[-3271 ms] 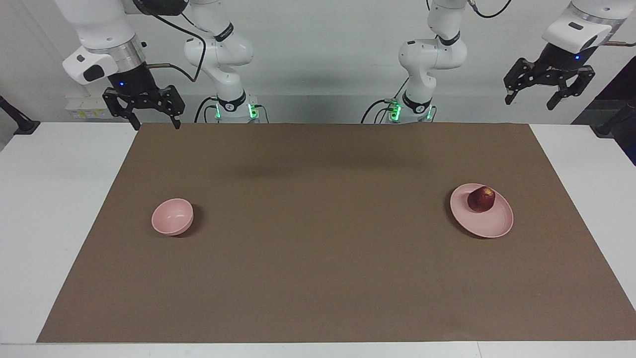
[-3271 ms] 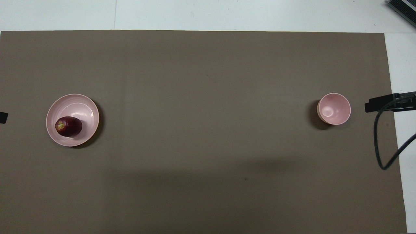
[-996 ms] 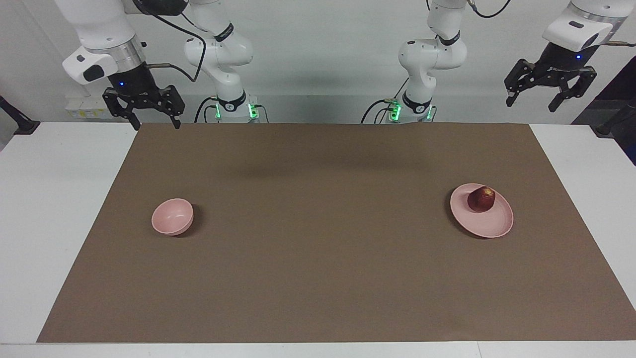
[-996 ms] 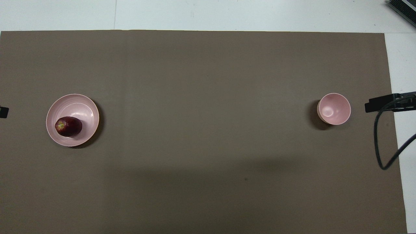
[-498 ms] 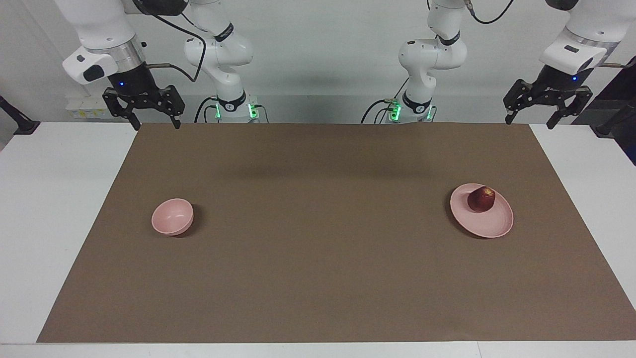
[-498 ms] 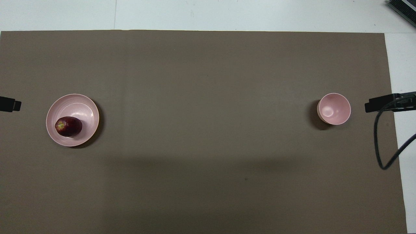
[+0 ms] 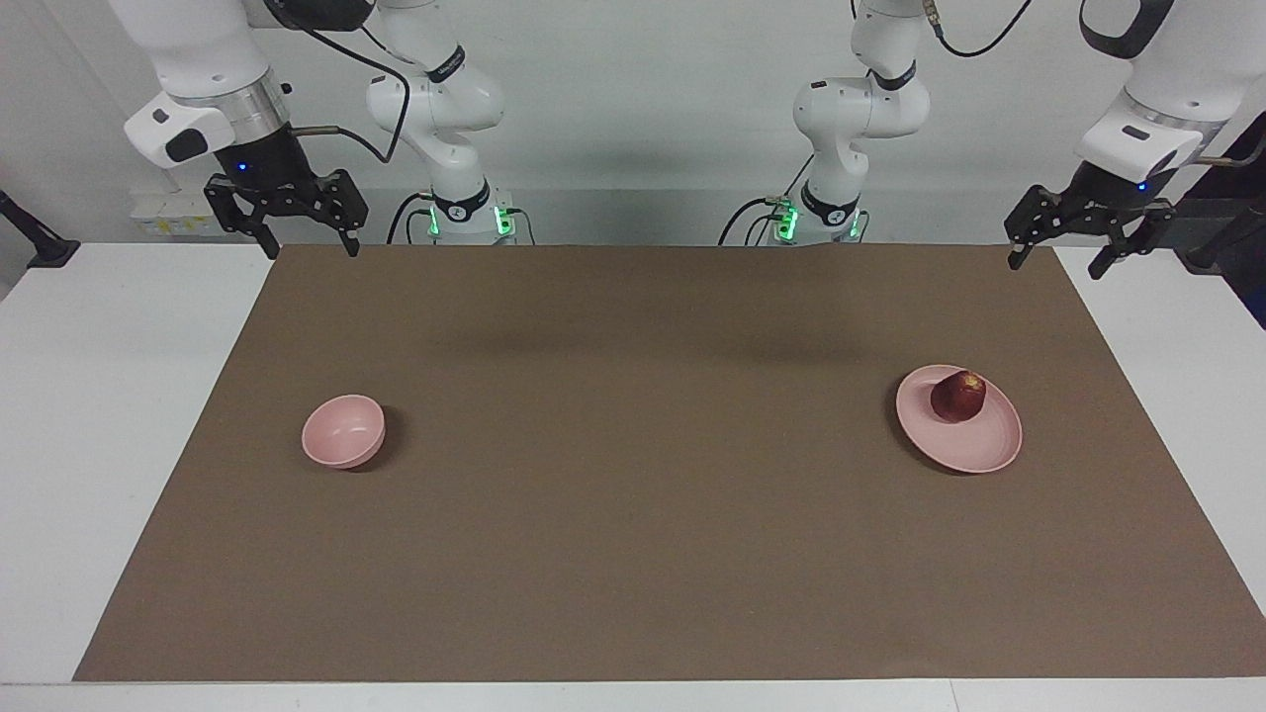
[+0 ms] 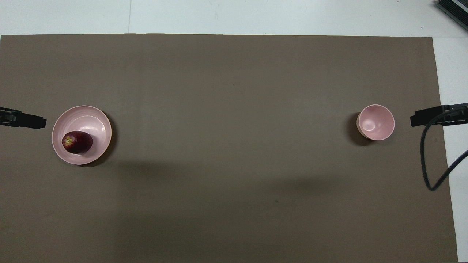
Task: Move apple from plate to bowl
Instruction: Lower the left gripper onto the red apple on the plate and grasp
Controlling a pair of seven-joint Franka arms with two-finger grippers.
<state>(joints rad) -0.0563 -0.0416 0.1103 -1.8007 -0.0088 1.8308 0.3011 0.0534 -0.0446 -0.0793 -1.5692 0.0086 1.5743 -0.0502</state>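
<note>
The left claw (image 7: 1076,242) has come lower and a little inward during the last second; it now hangs over the side part of the brown mat (image 7: 653,465) at the left arm's end of the desk (image 7: 99,396). Its fingers are spread open and hold nothing. It is not yet over the plate (image 7: 974,450), so I judge that the reach toward the fruit is only beginning.

The apple (image 7: 957,396) has not moved: it lies on the plate, on the part nearer to the robots. The bowl (image 7: 342,431) stands empty, well apart, toward the right arm's end.

The right claw (image 7: 294,223) waits with open fingers above the mat's side edge at its own end.

The mat covers most of the white desk. The wall past the robots' bases is plain and pale, and a black cable (image 8: 435,160) hangs near the right claw.
</note>
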